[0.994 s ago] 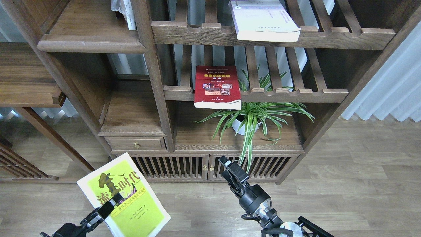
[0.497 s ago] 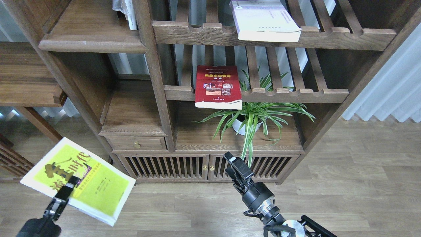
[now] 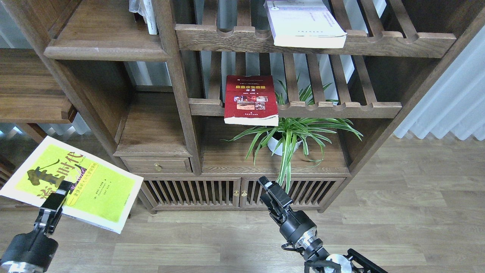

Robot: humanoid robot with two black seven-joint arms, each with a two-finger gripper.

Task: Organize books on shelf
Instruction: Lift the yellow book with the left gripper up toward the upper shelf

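A humanoid robot's left gripper (image 3: pixel 60 191) stands clamped on the near edge of a yellow-green paperback (image 3: pixel 72 183), carrying it cover-up and roughly level above the wooden floor (image 3: pixel 398 212) at the lower left of the head view, beside the left end of the dark wooden bookcase (image 3: pixel 178 94). The book's long axis runs from upper left to lower right, its far corner pointing toward the cabinet's small drawer (image 3: pixel 157 165). The solid plank shelf (image 3: pixel 106 49) with the rounded front edge lies up and to the right of the held book, near the top left of the view, so the left arm is plainly the nearer one and would probably have to lift the book a good way and swing it inward to reach that board. A dark red paperback (image 3: pixel 250 100) lies flat at the left end of the middle slatted shelf (image 3: pixel 341 110), overhanging its front rail, with a potted spider plant (image 3: pixel 291 136) just below it; a pale lilac-white paperback (image 3: pixel 305 22) overhangs the front rail of the upper slatted shelf (image 3: pixel 379 41). The right gripper (image 3: pixel 272 197) hangs low in front of the cabinet doors, holding nothing; whether its fingers are parted cannot be told from this angle.
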